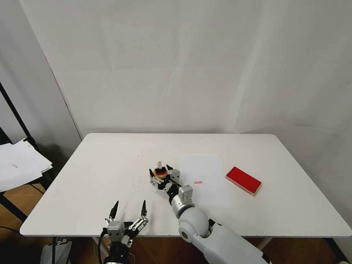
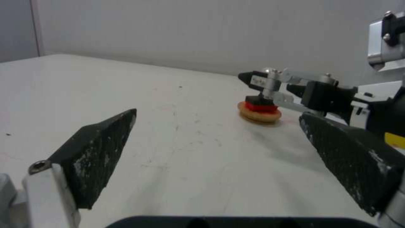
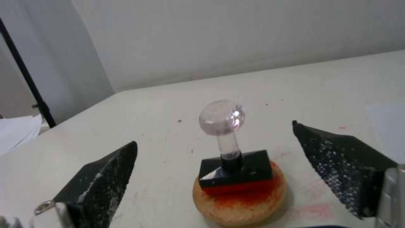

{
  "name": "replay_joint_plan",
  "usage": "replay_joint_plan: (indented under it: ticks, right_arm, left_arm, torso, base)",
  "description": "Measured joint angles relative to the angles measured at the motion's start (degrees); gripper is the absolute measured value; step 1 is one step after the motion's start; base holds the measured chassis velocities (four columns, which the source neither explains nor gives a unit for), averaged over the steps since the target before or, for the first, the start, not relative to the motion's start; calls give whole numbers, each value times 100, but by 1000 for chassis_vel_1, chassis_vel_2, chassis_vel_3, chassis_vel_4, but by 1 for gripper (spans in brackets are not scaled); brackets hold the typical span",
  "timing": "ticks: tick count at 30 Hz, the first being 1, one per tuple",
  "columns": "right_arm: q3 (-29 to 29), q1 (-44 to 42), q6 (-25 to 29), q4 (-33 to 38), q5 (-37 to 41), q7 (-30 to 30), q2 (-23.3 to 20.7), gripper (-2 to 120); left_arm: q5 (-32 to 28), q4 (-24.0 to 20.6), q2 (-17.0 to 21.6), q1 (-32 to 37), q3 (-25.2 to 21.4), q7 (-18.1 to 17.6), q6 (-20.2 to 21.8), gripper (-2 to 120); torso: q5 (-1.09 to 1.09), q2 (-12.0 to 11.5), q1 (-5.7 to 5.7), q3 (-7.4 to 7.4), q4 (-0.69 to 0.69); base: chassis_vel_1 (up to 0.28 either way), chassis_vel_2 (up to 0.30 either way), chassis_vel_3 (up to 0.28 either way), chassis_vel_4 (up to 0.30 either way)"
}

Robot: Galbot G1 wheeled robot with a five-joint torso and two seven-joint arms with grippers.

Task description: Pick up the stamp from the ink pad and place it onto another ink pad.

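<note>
White table [image 1: 110,172] with a plain white wall behind it is our whole setup. So the stamp [image 3: 234,158] is sitting upright on the little round ink pad [image 3: 240,202], black block down on the orange-red ink, clear knob on top. Our right gripper [image 1: 160,175] is right at that round pad with its fingers [image 3: 101,180] spread wide, one on each side of the stamp and not touching it. The red rectangular ink pad [image 1: 243,180] lies well off to the right of the round pad, past a sheet of white paper [image 1: 205,176]. Our left gripper [image 1: 129,210] hangs near the table's front edge, nearer us than the round pad and to its left, claws apart and holding nothing.
</note>
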Motion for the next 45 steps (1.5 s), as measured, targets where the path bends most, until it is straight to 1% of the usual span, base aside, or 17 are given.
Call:
replay_joint_plan:
  ticks: [1,5,6,10,11,12,13,14,16,17,21,22,26,28,32,40,45]
  right_arm:
    - [0,0,0,0,0,0,0,96]
    - [457,-333,-425,787,-183,256,-372,100]
    - [457,-333,-425,787,-183,256,-372,100]
    - [1161,-1145,-554,1635,-751,335,-1011,100]
    - [1356,-1368,-557,1777,-871,349,-1126,100]
    - [1356,-1368,-557,1777,-871,349,-1126,100]
    - [1681,-1733,-561,1983,-1092,358,-1274,100]
    - [2670,-3035,-412,2646,-1487,357,-1540,100]
    - [3139,-3759,-253,2971,-1738,349,-1525,100]
    - [3139,-3759,-253,2971,-1738,349,-1525,100]
    - [3902,-5039,157,3388,-2229,226,-1224,100]
    - [3902,-5039,157,3388,-2229,226,-1224,100]
    - [4078,-5898,728,3427,-2756,62,-950,100]
    - [4073,-5994,824,3424,-2867,25,-889,100]
    - [3900,-6106,1141,3277,-3199,-128,-544,100]
    - [3729,-5934,1218,3133,-3212,-185,-216,100]
    - [3738,-5841,1222,3040,-3129,-201,-246,100]
  left_arm:
    - [0,0,0,0,0,0,0,102]
    - [0,0,1,1,0,0,0,102]
    - [0,0,1,1,0,0,0,102]
    - [0,0,0,1,-1,0,0,102]
    - [0,0,1,0,2,0,0,102]
    - [0,0,1,0,2,0,0,102]
    - [0,0,-1,0,0,0,0,102]
    - [0,-1,1,0,-1,0,0,102]
    - [0,0,1,0,2,0,0,102]
    - [0,0,1,0,2,0,0,102]
    - [0,0,1,0,0,0,0,102]
    - [0,0,1,0,0,0,0,102]
    - [0,0,0,0,0,0,0,102]
    - [0,0,1,0,0,0,0,102]
    - [0,0,1,0,0,0,0,102]
    - [0,0,1,0,0,0,0,102]
    - [0,0,1,0,0,0,0,102]
  torso:
    - [0,0,0,0,0]
    - [0,0,0,0,0]
    - [0,0,0,0,0]
    - [2,0,0,0,-3]
    - [3,0,0,-1,-1]
    - [3,0,0,-1,-1]
    - [3,0,0,-1,0]
    - [3,0,0,-1,-3]
    - [3,1,-2,-1,-3]
    - [3,1,-2,-1,-3]
    - [2,1,-2,-1,0]
    - [2,1,-2,-1,0]
    - [0,1,-2,-1,-2]
    - [0,1,-2,-1,-2]
    - [-1,1,-1,-1,-1]
    - [0,1,0,0,-1]
    - [0,1,0,0,-1]
  base:
    - [0,0,0,0]
    - [0,0,0,0]
    - [0,0,0,0]
    - [0,0,0,0]
    - [0,0,0,0]
    - [0,0,0,0]
    - [0,0,0,0]
    - [0,0,0,0]
    - [0,0,0,0]
    - [0,0,0,0]
    - [0,0,0,0]
    - [0,0,0,0]
    - [0,0,0,0]
    - [0,0,0,0]
    - [0,0,0,0]
    - [0,0,0,0]
    - [0,0,0,0]
